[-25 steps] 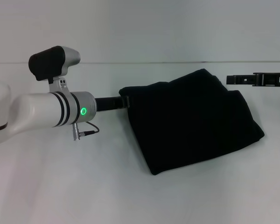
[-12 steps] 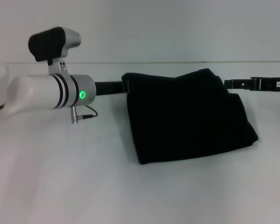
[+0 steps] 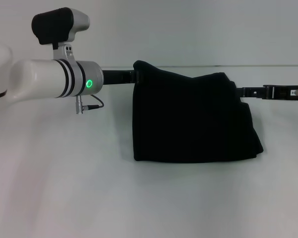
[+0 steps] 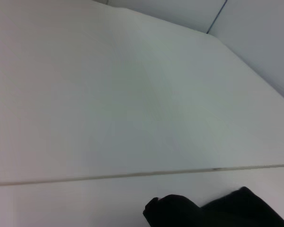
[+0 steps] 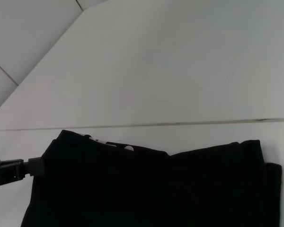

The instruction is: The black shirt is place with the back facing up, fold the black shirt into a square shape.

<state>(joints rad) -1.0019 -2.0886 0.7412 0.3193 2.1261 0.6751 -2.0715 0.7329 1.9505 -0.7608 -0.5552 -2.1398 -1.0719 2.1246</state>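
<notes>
The black shirt (image 3: 191,119), hanging doubled above the table (image 3: 64,193), is clamped at one top corner by the left gripper (image 3: 134,76); the right gripper (image 3: 237,91) is open at the other.

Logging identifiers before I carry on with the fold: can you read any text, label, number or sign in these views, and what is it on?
No text can be read.
Right gripper at the black shirt: a small white label farther back on it, too small and blurred to read.
Left gripper: only a green ring light behind it, no lettering.
Shirt and white table: no print.
</notes>
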